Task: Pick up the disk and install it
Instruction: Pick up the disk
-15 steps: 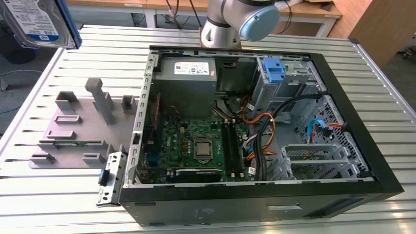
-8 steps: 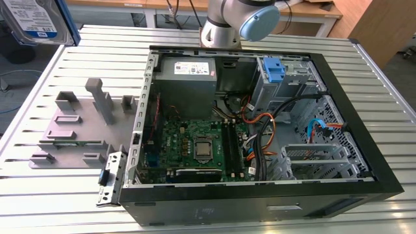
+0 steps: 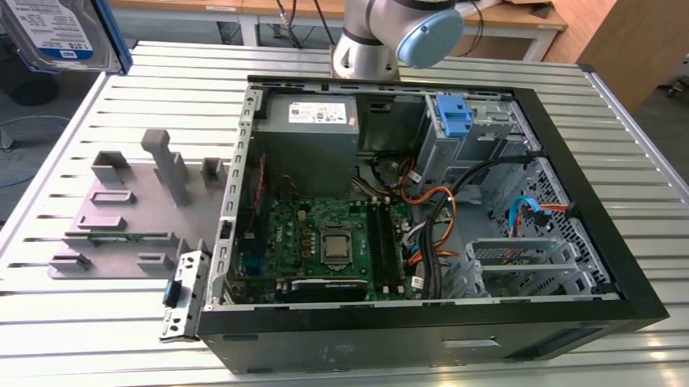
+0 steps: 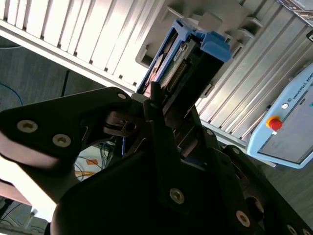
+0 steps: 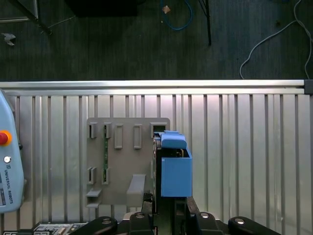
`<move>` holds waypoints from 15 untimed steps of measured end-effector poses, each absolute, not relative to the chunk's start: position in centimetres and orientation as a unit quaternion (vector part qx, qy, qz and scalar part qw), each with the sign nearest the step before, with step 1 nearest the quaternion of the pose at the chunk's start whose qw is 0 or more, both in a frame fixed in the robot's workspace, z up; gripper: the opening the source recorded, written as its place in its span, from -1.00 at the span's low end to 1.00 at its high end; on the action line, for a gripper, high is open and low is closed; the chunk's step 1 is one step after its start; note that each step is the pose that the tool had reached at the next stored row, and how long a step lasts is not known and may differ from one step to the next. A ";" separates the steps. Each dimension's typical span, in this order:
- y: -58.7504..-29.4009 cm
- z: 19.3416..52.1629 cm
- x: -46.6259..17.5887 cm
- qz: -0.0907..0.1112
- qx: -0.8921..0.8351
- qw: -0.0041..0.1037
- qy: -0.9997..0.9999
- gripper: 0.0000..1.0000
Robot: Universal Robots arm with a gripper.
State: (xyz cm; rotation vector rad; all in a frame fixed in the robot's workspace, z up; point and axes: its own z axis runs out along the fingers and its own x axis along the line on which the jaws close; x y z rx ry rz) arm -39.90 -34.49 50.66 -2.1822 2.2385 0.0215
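The disk [image 3: 56, 34] hangs high in the air at the exterior view's top left, its white-and-blue label facing the camera, well away from the open computer case [image 3: 603, 266]. In both wrist views it stands edge-on between my fingers, with its blue side rail [image 5: 175, 172] and connector edge [image 4: 182, 66] showing. My gripper [image 5: 166, 209] [image 4: 164, 105] is shut on the disk's upper end, above the slatted table and the grey fixture plate [image 5: 124, 161].
The case lies open with the motherboard [image 3: 328, 242], a grey power-supply box [image 3: 310, 113] and a drive bay with a blue latch [image 3: 457, 117]. The grey fixture [image 3: 129, 210] holds a green strip [image 3: 113, 236]. A teach pendant [image 5: 7, 171] lies at the table edge.
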 end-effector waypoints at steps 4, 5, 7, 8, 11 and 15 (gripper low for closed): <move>-34.5 50.7 -39.9 0.007 -0.698 0.008 0.716 -0.31; -34.5 50.7 -39.9 0.007 -0.698 0.008 0.716 -0.31; -34.5 50.8 -39.9 0.007 -0.698 0.008 0.716 -0.31; -34.5 50.9 -39.9 0.007 -0.698 0.008 0.716 -0.31; -34.5 51.1 -39.9 0.007 -0.698 0.008 0.716 -0.31; -34.5 51.1 -39.9 0.007 -0.698 0.008 0.716 -0.31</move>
